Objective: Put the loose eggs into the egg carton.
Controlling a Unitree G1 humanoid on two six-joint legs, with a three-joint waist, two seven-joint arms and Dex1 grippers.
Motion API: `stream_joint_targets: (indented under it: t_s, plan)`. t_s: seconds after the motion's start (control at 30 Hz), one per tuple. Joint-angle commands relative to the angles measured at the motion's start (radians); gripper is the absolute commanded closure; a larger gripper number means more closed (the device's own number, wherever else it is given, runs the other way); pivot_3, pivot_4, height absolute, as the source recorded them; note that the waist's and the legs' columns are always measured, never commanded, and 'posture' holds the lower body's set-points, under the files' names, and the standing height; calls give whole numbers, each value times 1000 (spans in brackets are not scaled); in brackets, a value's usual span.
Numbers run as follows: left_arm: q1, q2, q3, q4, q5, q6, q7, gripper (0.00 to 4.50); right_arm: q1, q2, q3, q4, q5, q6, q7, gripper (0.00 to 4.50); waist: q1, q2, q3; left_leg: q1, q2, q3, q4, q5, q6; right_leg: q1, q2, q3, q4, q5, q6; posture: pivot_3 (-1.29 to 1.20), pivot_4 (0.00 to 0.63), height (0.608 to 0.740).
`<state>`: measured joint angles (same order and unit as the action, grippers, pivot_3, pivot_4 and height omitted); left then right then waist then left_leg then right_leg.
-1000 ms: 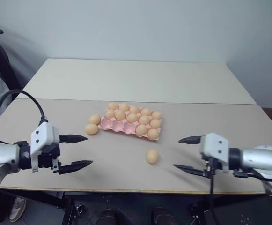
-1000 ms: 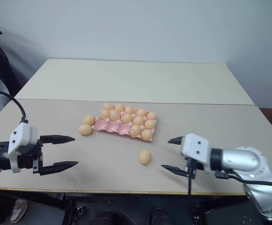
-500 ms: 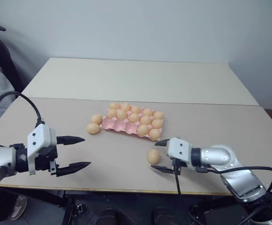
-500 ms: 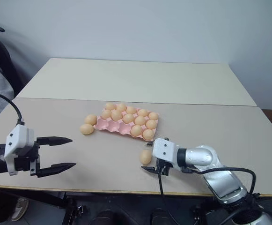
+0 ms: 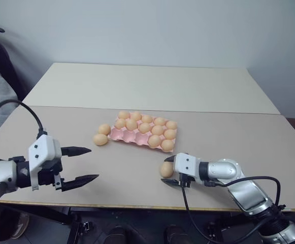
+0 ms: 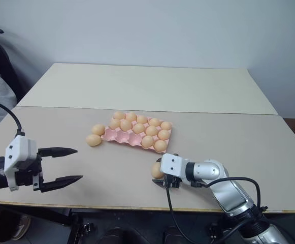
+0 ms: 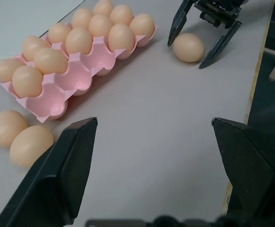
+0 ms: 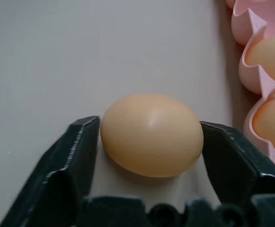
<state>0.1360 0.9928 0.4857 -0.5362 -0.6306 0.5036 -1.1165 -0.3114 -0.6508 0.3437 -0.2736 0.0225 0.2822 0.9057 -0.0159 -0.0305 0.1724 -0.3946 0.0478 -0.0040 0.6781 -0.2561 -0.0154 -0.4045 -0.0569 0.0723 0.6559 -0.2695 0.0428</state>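
The right gripper (image 8: 149,156) is closing its jaws around one loose egg (image 8: 151,134) lying on the table (image 5: 137,91), both fingers touching its sides, just near of the carton (image 5: 132,135). That arm is reaching low across the table, pointing left. The left gripper (image 5: 81,164) is hovering open and empty, well left of the carton. Two more eggs (image 5: 102,134) are lying together beside the carton's left end. Twelve eggs are sitting in its cups; nothing is blocking either gripper.
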Motion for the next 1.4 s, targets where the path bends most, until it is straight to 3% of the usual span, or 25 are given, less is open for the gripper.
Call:
stream_joint_targets:
  t_s: [0.03,0.27,0.43,0.7,0.93,1.1,1.13,1.4]
  plan:
    - [5,-2,30,-21,-9,-6,6,292,-5,6,-20,-15,-1,-30,-4,1819,0,0,0,0,0,0,0,0,0,0,0,0,0,0,0,0,150,740]
    - [1,0,24,-11,-7,-12,3,292,-14,14,-39,-42,16,-35,-5,1821,0,0,0,0,0,0,0,0,0,0,0,0,0,0,0,0,150,740]
    - [2,-2,16,0,-1,-18,0,292,-127,106,-44,-12,24,-33,-41,1821,-11,0,0,1,0,0,0,0,0,0,0,0,1,0,0,0,150,740]
    - [15,-12,20,-15,-1,-9,14,292,-361,293,23,293,-93,-119,-159,1821,-21,0,0,0,0,0,0,0,0,-1,0,0,1,0,0,0,150,740]
    - [57,-22,48,-40,-9,1,30,292,-444,380,30,495,-139,-191,-195,1821,-28,0,0,0,0,0,0,0,0,-1,0,0,1,0,-1,0,150,740]
    - [74,-22,54,-50,-12,0,38,292,-454,391,34,517,-162,-231,-201,194,-30,0,0,0,1,-1,-1,0,0,-2,0,0,2,0,-1,0,150,740]
    - [74,-23,53,-50,-13,0,41,292,-458,392,35,522,-168,-242,-202,66,-30,0,0,0,1,-1,-1,0,0,-2,0,0,2,0,-1,0,150,740]
    - [74,-27,48,-51,-10,-3,52,292,-429,352,-5,425,-154,-231,-176,66,-28,1,0,0,0,-1,-1,0,0,-2,0,0,2,0,-1,0,150,740]
